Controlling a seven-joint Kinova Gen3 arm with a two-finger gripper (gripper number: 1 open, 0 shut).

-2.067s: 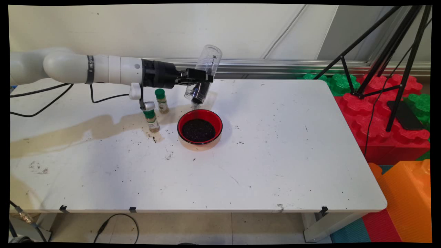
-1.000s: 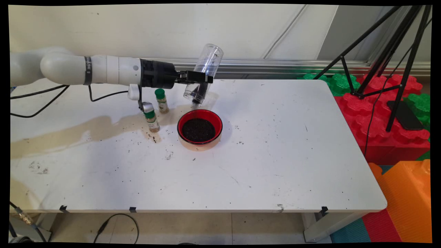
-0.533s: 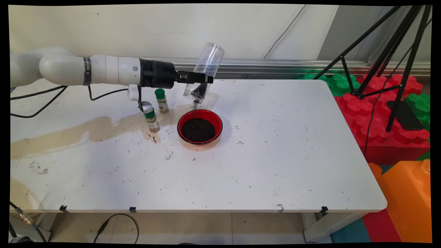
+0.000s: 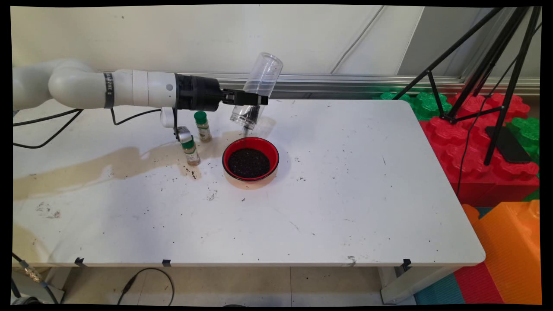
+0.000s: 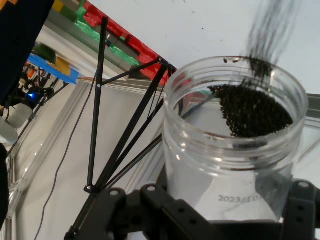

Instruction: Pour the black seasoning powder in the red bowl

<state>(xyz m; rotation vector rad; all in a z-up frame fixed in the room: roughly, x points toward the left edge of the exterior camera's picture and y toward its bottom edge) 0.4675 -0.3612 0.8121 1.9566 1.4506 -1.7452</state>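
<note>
We see the gripper [image 4: 252,99] clamped around a clear plastic jar [image 4: 258,88], its fingers pressed against the jar's sides. The jar is tipped mouth-down above the far rim of a red bowl [image 4: 250,161], clear of it, and the bowl holds a heap of small black grains [image 4: 249,163]. In the hand view a clump of the same grains [image 5: 252,111] sits at the jar's [image 5: 235,150] mouth, and a dark streak leaves the rim, blurred, so we take it for falling grains without being sure. Left of the bowl two green-capped spice bottles [image 4: 196,137] stand upright on the white table [image 4: 345,194], near each other. Black specks [image 4: 211,195] lie scattered on the table around the bowl.
</note>
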